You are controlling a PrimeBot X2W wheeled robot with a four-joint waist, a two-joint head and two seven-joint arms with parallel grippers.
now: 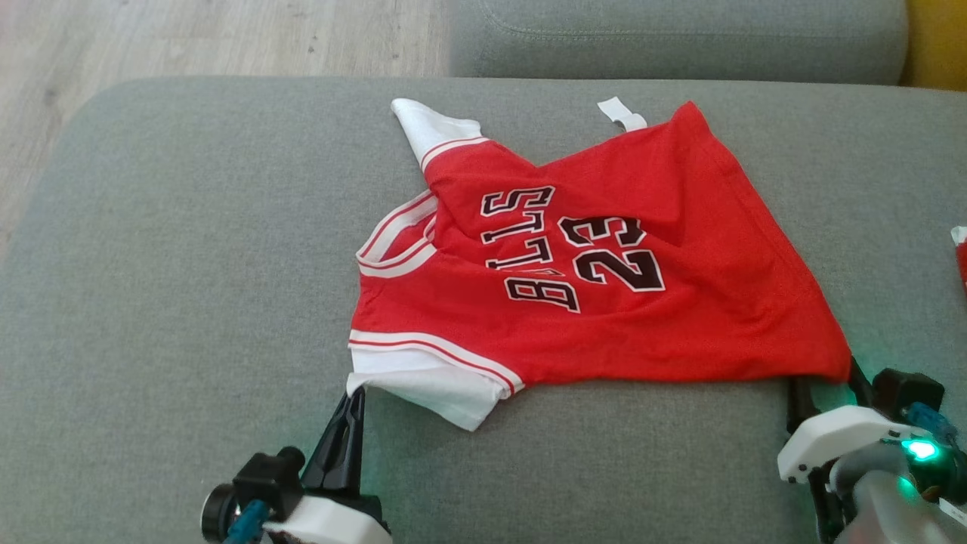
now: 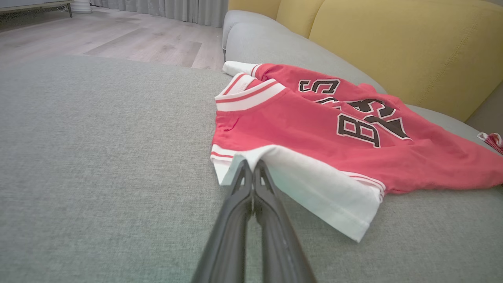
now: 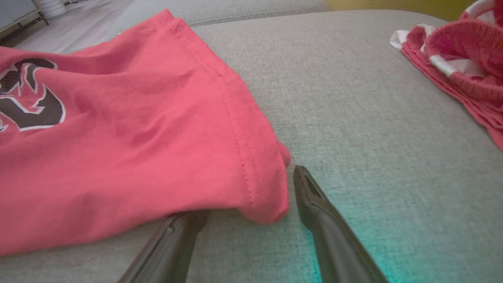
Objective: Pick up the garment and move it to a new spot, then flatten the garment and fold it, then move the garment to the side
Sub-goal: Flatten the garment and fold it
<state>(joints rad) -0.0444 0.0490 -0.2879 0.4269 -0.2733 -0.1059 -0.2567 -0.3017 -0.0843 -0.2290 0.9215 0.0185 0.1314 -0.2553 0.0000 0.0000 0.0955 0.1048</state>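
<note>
The garment (image 1: 604, 302) is a red jersey with white sleeves and black lettering, lying spread but wrinkled on the grey cushion (image 1: 189, 264). My left gripper (image 1: 353, 397) is shut on the corner of the near white sleeve (image 2: 314, 184); in the left wrist view its fingers (image 2: 251, 169) meet at the sleeve's edge. Over at the jersey's near right hem corner (image 3: 267, 196), my right gripper (image 1: 825, 385) stands open. One of its fingers lies under the red cloth and the other finger (image 3: 314, 196) is beside the corner.
A second red and white cloth (image 3: 452, 51) lies bunched at the cushion's right edge. A yellow backrest (image 2: 393, 43) rises behind the cushion. Wood floor (image 1: 189, 38) lies beyond the far left. Bare grey cushion spreads to the left of the jersey.
</note>
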